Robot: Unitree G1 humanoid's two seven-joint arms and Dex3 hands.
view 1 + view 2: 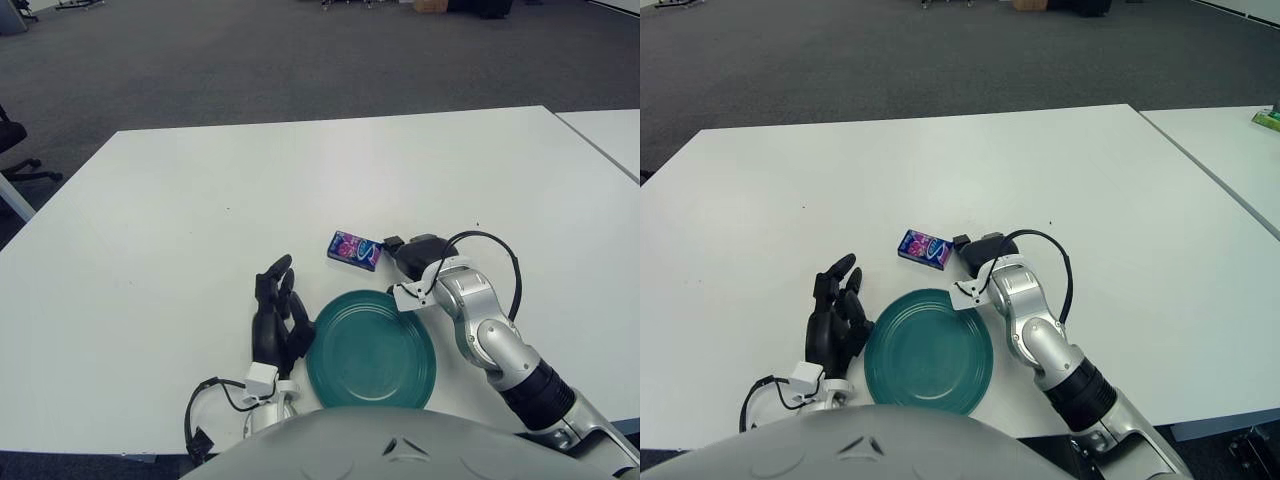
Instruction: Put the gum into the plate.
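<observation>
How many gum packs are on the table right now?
1. The gum pack lies on the white table, just beyond the green plate, beside the right hand. None appears hidden.

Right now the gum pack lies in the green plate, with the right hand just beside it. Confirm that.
Not quite: the gum pack lies on the white table, just beyond the green plate, as the left eye view shows. The right hand is indeed just beside it.

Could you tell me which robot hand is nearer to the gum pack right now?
Right. The right robot hand sits just right of the gum pack, while the left robot hand lies farther off, beside the plate's left edge.
</observation>
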